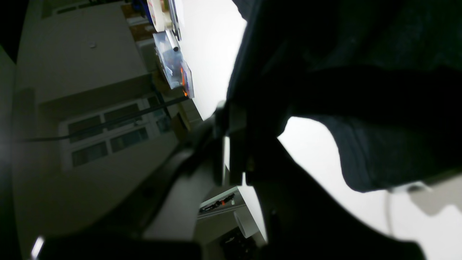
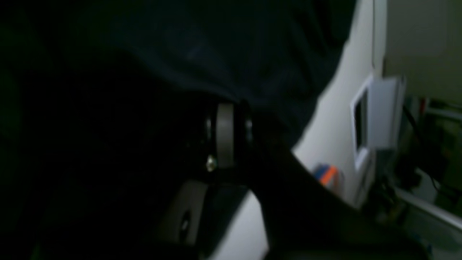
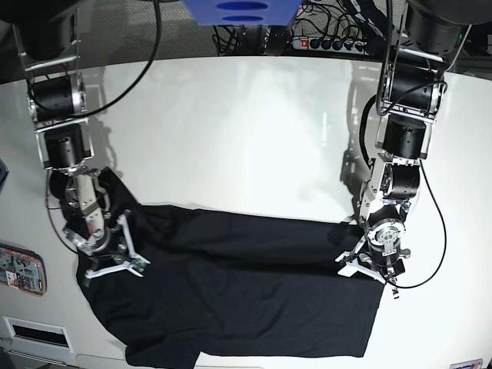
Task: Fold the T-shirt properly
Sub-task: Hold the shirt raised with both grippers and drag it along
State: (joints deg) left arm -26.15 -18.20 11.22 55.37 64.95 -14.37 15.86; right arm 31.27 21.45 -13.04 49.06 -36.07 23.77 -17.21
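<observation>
The black T-shirt [image 3: 246, 284] lies across the front half of the white table [image 3: 246, 123], with its upper edge running between the two arms. My left gripper [image 3: 360, 267] is at the shirt's right edge, fingers pressed together on the cloth. In the left wrist view the dark fabric [image 1: 361, 54] drapes over the closed gripper [image 1: 231, 119]. My right gripper [image 3: 115, 265] is at the shirt's left side near a sleeve, shut on the cloth. In the right wrist view the fabric [image 2: 234, 47] covers most of the frame above the gripper [image 2: 225, 108].
A power strip [image 3: 330, 42] and cables lie beyond the table's back edge, beside a blue object [image 3: 238, 11]. A small printed item [image 3: 21, 269] and a white box [image 3: 31, 334] sit at the front left corner. The shirt's hem reaches the table's front edge.
</observation>
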